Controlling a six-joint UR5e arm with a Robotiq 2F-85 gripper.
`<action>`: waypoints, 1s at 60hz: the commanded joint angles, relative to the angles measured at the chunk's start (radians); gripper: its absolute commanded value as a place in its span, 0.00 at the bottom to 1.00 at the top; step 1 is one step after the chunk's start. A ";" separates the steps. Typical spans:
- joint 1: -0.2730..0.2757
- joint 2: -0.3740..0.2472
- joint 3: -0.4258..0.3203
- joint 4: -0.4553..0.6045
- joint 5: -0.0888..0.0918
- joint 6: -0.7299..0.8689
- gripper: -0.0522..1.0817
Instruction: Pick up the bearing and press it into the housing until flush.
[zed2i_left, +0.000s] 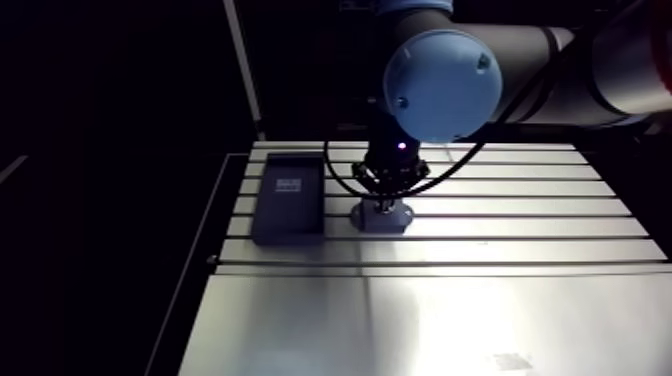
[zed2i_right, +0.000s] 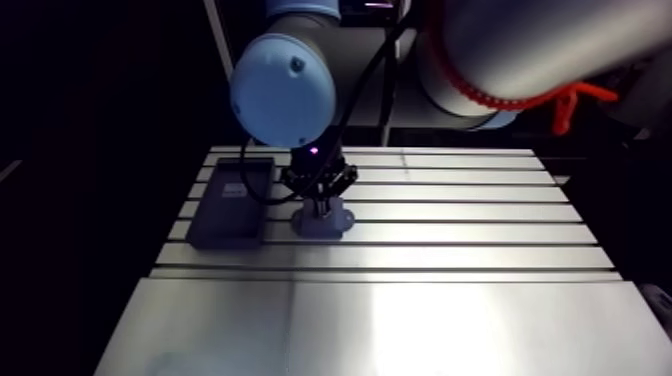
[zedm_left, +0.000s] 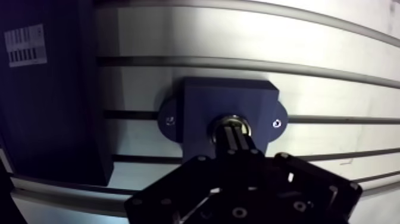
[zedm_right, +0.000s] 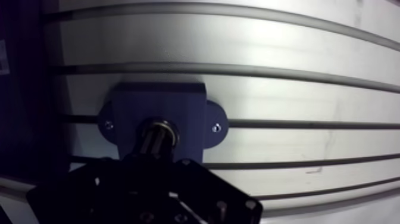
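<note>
Robot claw (zedm_left: 233, 128) comes straight down onto a dark blue housing (zedm_left: 196, 107) on the slotted aluminium bench (zedm_left: 333, 71). Its two fingers are pressed together with only a thin seam between them, and their tips meet the mouth of the housing's round bore. The bearing (zedm_left: 228, 118) shows as a bright metal ring seated in that bore, its rim curving around the fingertips. Whether it lies level with the housing's top face cannot be told from these views, and nothing is pinched between the fingers. The housing is a square block with a rounded ear on each of two opposite sides. Each ear carries one small screw (zedm_left: 277, 123), and the block straddles one of the bench's slots. In the arm view it stands in the grooved far part of the bench, somewhat nearer the left edge than the right. A flat dark tray (zed2i_left: 287, 200) lies just beside it towards that left edge, with a narrow strip of bare metal between the two. The tray bears a pale printed label (zedm_left: 25, 45) on its top, too small to read. The smooth near part of the bench catches a broad patch of light.
</note>
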 joint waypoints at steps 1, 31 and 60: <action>0.000 0.000 0.000 -0.009 0.001 -0.001 0.97; 0.002 0.004 0.001 -0.009 0.004 -0.001 0.97; 0.000 0.004 0.004 -0.009 0.001 -0.001 0.97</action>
